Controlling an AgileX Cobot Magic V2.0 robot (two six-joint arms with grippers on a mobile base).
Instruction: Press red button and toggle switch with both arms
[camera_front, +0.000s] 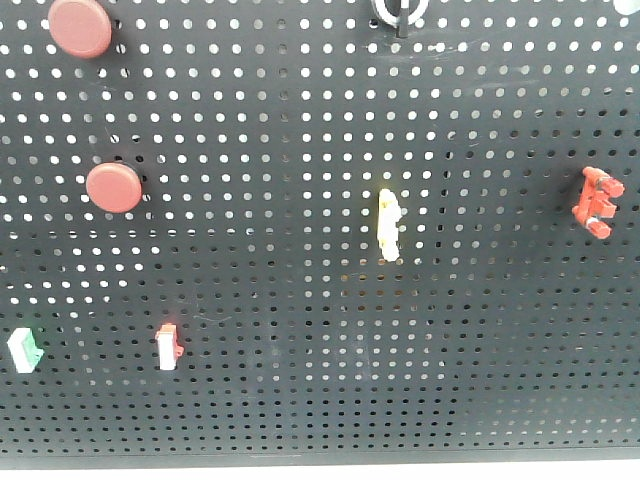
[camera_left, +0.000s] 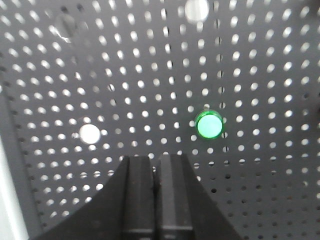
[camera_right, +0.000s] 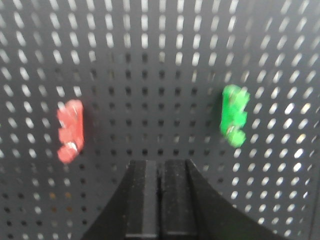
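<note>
L fingers (camera_left: 140, 200) and R fingers (camera_right: 145, 200) both pressed together, short of the pegboard (camera_front: 300, 120). Front view: red button (camera_front: 113, 187) far left, twin (camera_front: 80, 27) above, toggle switch (camera_front: 400, 10) cropped at top edge. Prob. approach step; next, L to button, R to toggle lever.

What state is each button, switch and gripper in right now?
Upper red button: untouched, no arm on it.
Lower red button: untouched, no arm on it.
Toggle switch: lever pointing down, partly cut off by the frame edge.
Yellow rocker: position too small to tell.
Green button: lit.
Left gripper: shut, holding nothing.
Right gripper: shut, holding nothing.
</note>
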